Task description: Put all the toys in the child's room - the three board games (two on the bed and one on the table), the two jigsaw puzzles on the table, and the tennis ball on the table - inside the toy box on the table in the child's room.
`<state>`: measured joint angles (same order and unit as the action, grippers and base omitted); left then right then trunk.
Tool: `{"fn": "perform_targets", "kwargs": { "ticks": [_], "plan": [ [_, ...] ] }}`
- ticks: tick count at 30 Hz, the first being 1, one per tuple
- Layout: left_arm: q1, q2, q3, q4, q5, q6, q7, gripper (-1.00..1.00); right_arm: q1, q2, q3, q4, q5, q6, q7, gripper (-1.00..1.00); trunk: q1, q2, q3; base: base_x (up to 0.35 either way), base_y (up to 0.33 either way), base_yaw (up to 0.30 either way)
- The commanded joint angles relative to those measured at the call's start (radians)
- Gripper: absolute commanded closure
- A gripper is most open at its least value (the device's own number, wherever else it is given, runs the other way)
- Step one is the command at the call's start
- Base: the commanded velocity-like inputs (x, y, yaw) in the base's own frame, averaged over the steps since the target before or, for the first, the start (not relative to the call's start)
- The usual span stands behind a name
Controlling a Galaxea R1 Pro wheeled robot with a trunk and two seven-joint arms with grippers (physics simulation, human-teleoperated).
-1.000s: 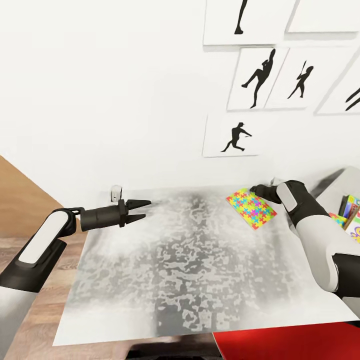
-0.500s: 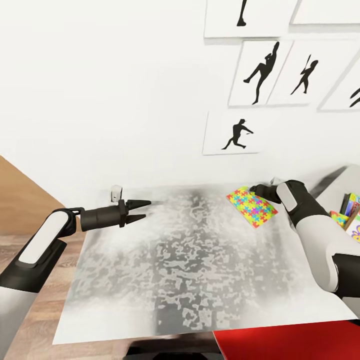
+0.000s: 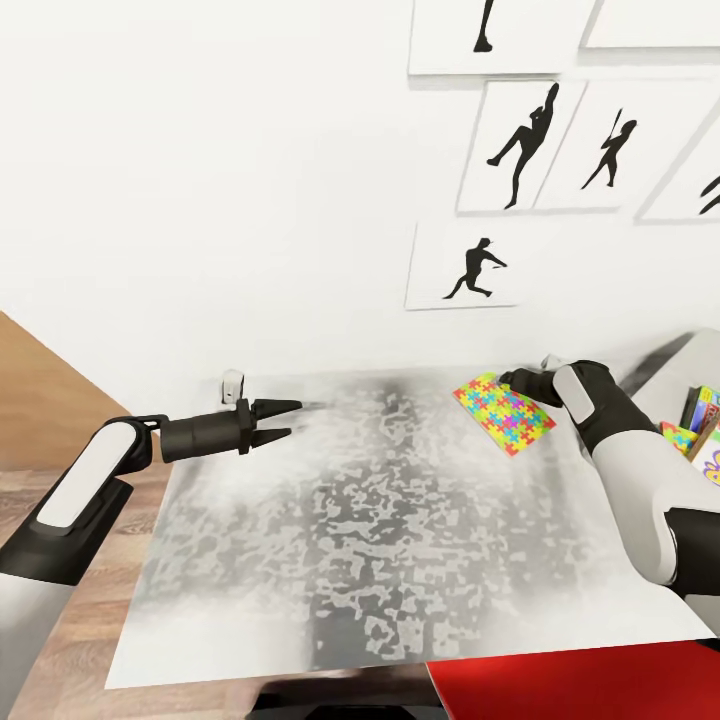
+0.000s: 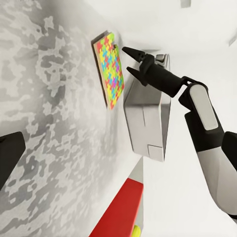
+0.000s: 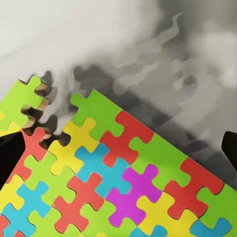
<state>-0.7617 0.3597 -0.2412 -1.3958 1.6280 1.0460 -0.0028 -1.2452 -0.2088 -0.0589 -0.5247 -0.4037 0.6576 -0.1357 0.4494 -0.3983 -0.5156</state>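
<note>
Just beside right gripper (image 3: 512,380), fingers apart: jigsaw puzzle (image 3: 503,414) on table (image 3: 350,560).

White-shelled forearms, black joints (glossy), each end effector (image 3: 283,420) tapering to black pointed fingers.

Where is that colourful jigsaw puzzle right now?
In the head view, the jigsaw puzzle lies on the table, far right, just beside the right gripper.

Lying flat on the mottled grey-white table (image 3: 350,540): one multicoloured jigsaw puzzle (image 3: 503,415), sitting near the table's far edge, toward its right end, touching the top.
</note>
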Motion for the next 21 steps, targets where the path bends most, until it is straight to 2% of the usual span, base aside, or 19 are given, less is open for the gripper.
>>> {"fn": "perform_targets", "kwargs": {
  "ticks": [1,9,21],
  "plan": [
    [-0.001,0.001,-0.001,0.0,0.001,0.001,0.0,-1.0,0.0,0.0,-0.001,-0.001,-0.011,0.004,-0.008,-1.0,0.001,-0.002,-0.001,0.0,0.0,0.0],
    [-0.002,0.001,-0.001,0.0,0.001,0.001,0.0,-1.0,0.0,0.0,-0.001,-0.001,-0.01,0.005,-0.008,-1.0,0.001,-0.002,-0.003,0.0,0.0,0.0],
    [-0.002,0.001,-0.002,0.0,0.001,0.001,0.0,-1.0,0.0,-0.001,-0.001,-0.001,-0.01,0.004,-0.008,-1.0,0.001,-0.002,-0.019,0.0,0.0,0.0]
  ]
}}
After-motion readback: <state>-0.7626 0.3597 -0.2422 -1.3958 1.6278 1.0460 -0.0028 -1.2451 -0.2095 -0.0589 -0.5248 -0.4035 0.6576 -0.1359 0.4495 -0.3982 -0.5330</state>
